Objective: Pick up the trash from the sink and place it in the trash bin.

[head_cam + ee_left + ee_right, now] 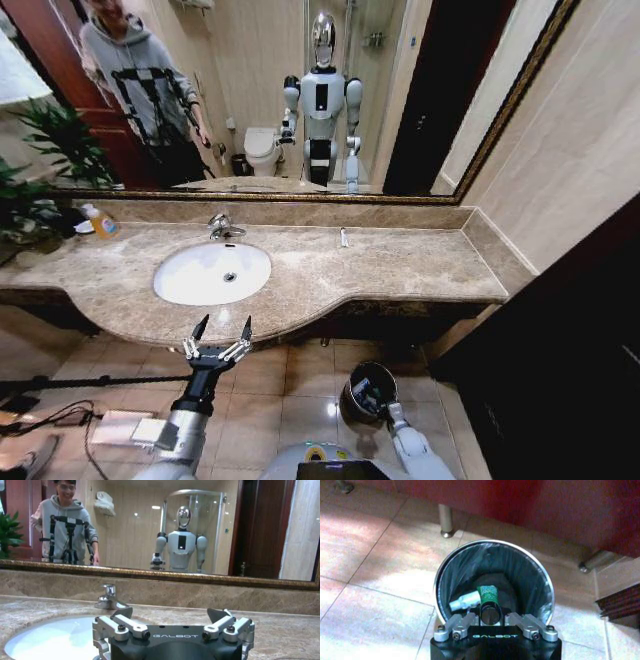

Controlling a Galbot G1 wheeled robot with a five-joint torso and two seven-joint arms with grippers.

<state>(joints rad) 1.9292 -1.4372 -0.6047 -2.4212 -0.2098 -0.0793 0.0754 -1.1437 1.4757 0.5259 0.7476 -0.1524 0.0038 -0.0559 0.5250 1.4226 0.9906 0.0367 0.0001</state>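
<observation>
The sink is a white oval basin in the beige counter, with a chrome faucet behind it; inside I see just the drain. My left gripper hovers open at the counter's front edge, facing the basin. On the floor to the right, the dark round trash bin sits under my right gripper. That gripper is shut on a dark green tube pointing down into the bin. A white tube lies at the bin's bottom.
A small white item lies on the counter right of the faucet. An orange-liquid bottle and a plant stand at the counter's left end. A large mirror backs the counter. Cables lie on the tiled floor to the left.
</observation>
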